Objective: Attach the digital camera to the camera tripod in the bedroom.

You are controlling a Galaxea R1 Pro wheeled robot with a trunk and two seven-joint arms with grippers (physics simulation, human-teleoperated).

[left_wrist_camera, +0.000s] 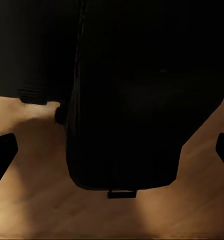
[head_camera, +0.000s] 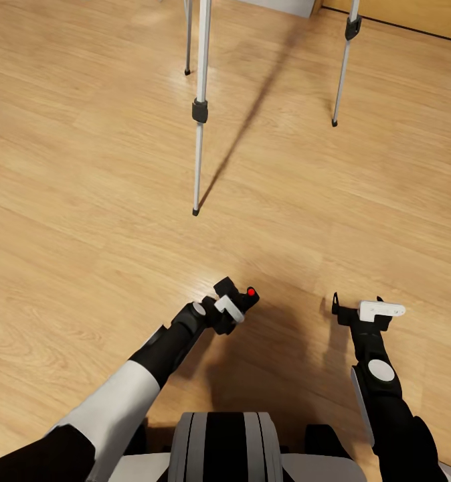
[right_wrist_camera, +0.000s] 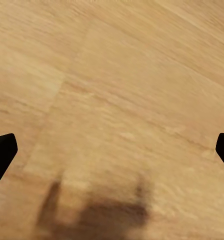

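One camera [head_camera: 242, 302], small and black with a red button showing on top, is sitting in the left gripper [head_camera: 233, 306], low over the floor [head_camera: 85, 201] just ahead of the robot's trunk [head_camera: 224, 445]. The fingers are spread wide around its body; in the left wrist view the dark camera [left_wrist_camera: 126, 100] is looming between the two black fingertips [left_wrist_camera: 2, 152], blocking most of what lies beyond. The right gripper [head_camera: 359, 309] is hanging apart to the right, holding nothing, its fingers spread wide; in its wrist view the tips [right_wrist_camera: 2, 152] are sitting at opposite edges with bare planks between them.

Three silver tripod [head_camera: 200, 107] legs are standing on the floor well ahead of both grippers, black collars and feet showing, the nearest foot planted closest to the left gripper. A long thin shadow is running across the planks between the legs.

Light wood flooring is spreading everywhere, and a wooden panel [head_camera: 413, 13] is edging the far right corner. The tripod's head and upper legs are being cut off by the frame's top, and the camera's lens is too dark to make out.
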